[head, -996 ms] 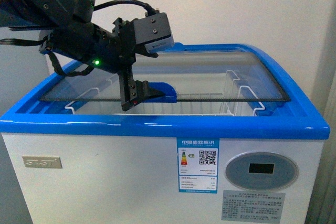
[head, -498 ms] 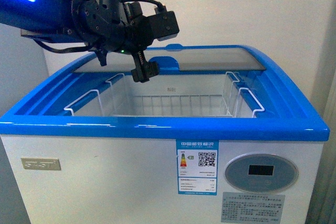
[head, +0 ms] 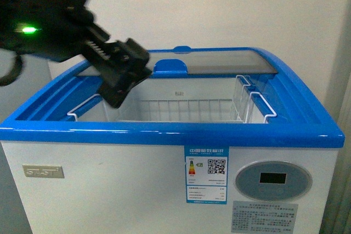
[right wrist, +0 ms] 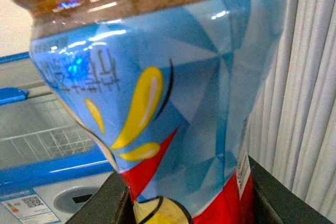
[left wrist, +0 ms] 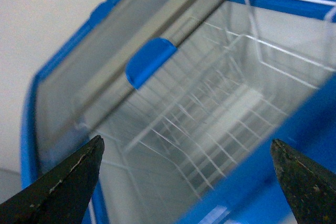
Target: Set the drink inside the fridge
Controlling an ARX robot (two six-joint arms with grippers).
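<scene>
The fridge (head: 164, 130) is a white chest freezer with a blue rim. Its glass lid (head: 219, 61) is slid to the back, and the white wire basket (head: 175, 108) inside is uncovered. My left gripper (head: 123, 78) is open and empty, raised over the front left of the opening. In the left wrist view its fingertips (left wrist: 79, 177) stand wide apart above the basket (left wrist: 210, 129) and the lid's blue handle (left wrist: 149, 61). My right gripper (right wrist: 184, 198) is shut on the drink (right wrist: 173, 98), a bottle of amber liquid with a blue, yellow and red label. It is out of the front view.
A white wall stands behind the fridge. Pale pleated curtains (right wrist: 304, 87) hang to the right of it. The fridge's front carries a label (head: 207, 173) and a round control panel (head: 272, 179). In the right wrist view the fridge (right wrist: 42, 171) lies left of the bottle.
The glass lid has slid from the front to the back and the basket is uncovered. My left arm has let go of the lid's handle and swung up and to the left.
</scene>
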